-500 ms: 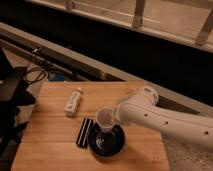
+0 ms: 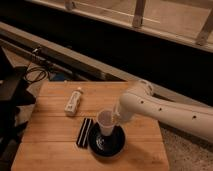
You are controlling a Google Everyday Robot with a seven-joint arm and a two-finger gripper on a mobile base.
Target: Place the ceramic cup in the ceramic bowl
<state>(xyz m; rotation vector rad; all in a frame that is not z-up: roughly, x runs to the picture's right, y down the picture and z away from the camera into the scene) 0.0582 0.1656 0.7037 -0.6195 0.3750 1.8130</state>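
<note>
The ceramic cup point(image 2: 105, 122) is white and stands open side up, right over the back part of the ceramic bowl point(image 2: 113, 145). It cannot be told if the cup sits in the bowl or hangs just above it. The bowl is black, round and shiny. The gripper point(image 2: 116, 118) is at the cup's right side, touching it, but it cannot be told if it pinches the cup. The white arm point(image 2: 160, 111) comes in from the right. A black bar point(image 2: 84, 132) lies just left of the bowl. A white bottle point(image 2: 74, 102) lies farther back on the wooden table point(image 2: 47, 137).
</note>
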